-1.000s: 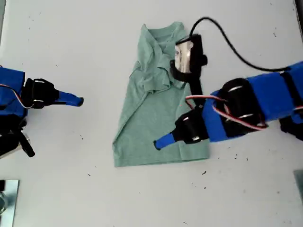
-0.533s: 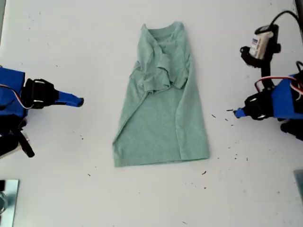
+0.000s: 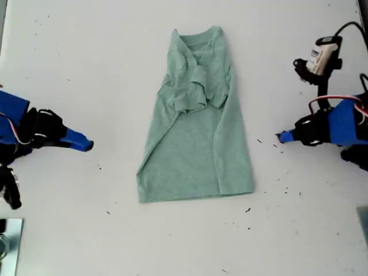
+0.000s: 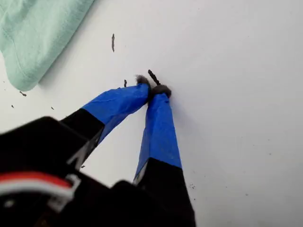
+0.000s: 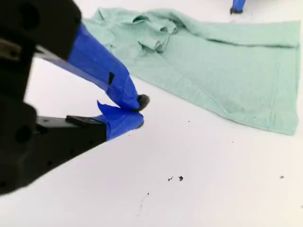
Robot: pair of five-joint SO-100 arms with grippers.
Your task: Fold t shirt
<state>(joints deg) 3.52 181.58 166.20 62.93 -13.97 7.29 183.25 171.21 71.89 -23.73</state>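
In the exterior view the t shirt lies flat mid-surface, sides folded in, neck towards the top, with my first end effector well off it at that view's right and my second end effector well off it at that view's left. The first wrist view shows my first end effector with its blue tips pressed together on bare surface among dark specks, a shirt corner nearby. The second wrist view shows my second end effector likewise tips together, holding nothing, the shirt stretched beyond it.
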